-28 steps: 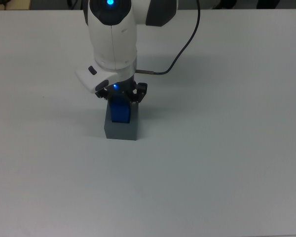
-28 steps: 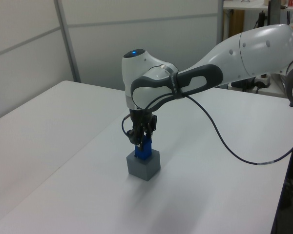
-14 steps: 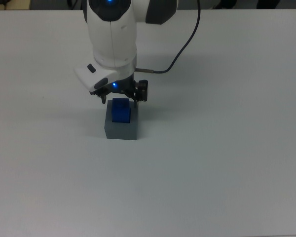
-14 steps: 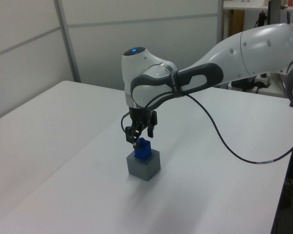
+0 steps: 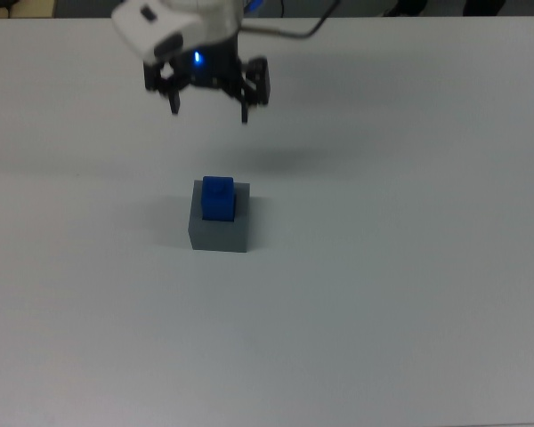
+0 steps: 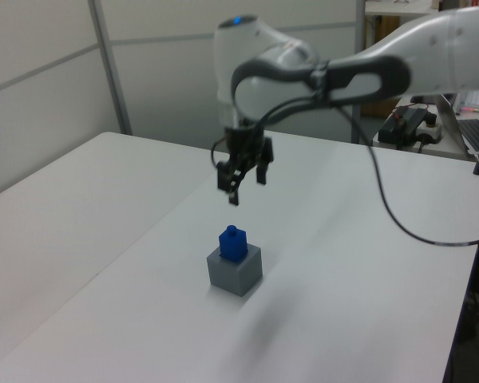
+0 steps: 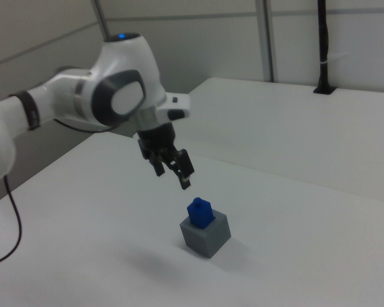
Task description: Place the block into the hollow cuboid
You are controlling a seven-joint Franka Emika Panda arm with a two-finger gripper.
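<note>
We are seeing the gripper [image 5: 209,100] hanging in the air with its fingers spread and holding nothing, well above the block [image 5: 218,197]. The block is sitting in the hollow cuboid [image 5: 219,229] on the white table [image 5: 409,294], apparently only partly sunk, its top sticking out.

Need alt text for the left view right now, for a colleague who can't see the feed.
A blue block sits in the top of a grey box on a white table, its upper part sticking out. The robot's open, empty gripper hangs in the air above it, touching nothing.
</note>
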